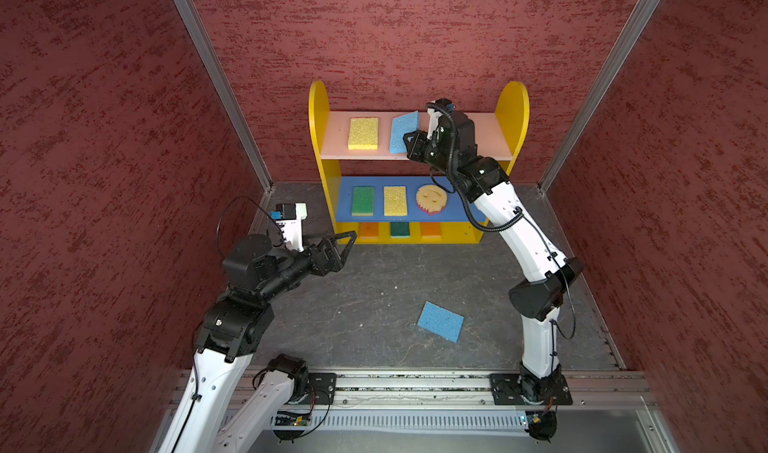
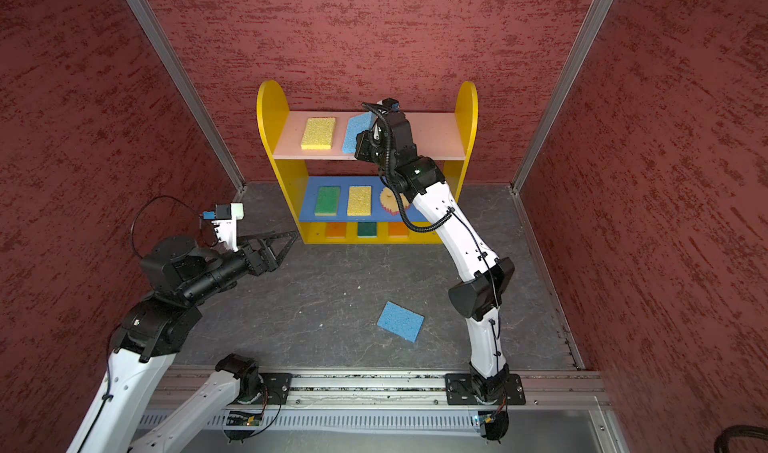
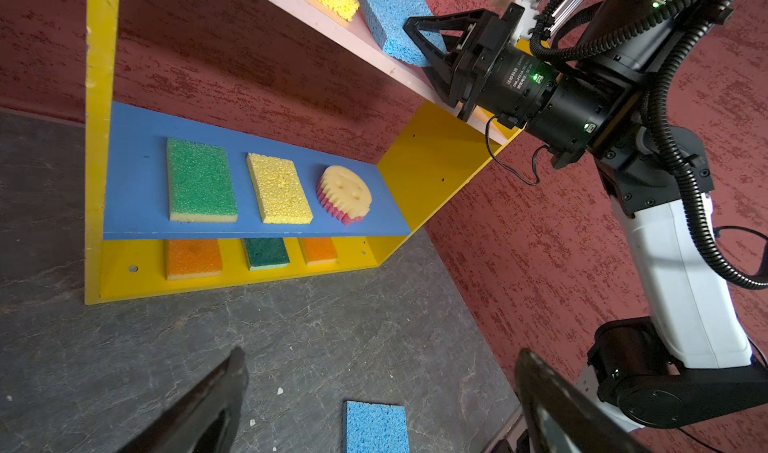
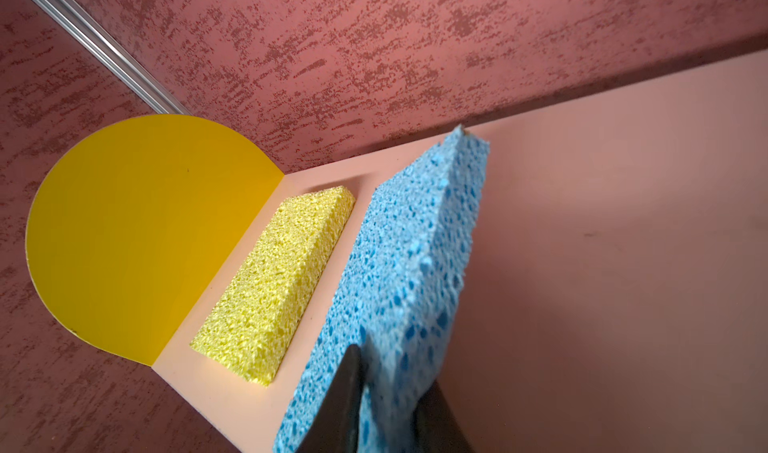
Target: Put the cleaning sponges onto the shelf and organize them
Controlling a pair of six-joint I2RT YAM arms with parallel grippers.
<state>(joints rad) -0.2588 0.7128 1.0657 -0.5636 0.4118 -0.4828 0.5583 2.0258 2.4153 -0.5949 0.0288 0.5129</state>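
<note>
The right hand (image 4: pixel 392 372) is gripping the tilted blue sponge (image 4: pixel 415 264) on the shelf's (image 1: pixel 318 139) pink top board (image 1: pixel 488 133), beside the yellow sponge (image 1: pixel 363 133); the board's right half is lying bare. The left hand (image 1: pixel 348 242) is gaping open. The right arm (image 2: pixel 457 230) is half hiding the smiley sponge (image 2: pixel 388 201). The loose blue sponge (image 1: pixel 440 321) is lying on the table (image 1: pixel 374 297). Motor lettering (image 3: pixel 517 73) is showing unreadably small.

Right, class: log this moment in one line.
right tool: holding tilted blue sponge on pink top board | left tool: open, empty | second blue sponge: on grey surface, unshelved
</note>
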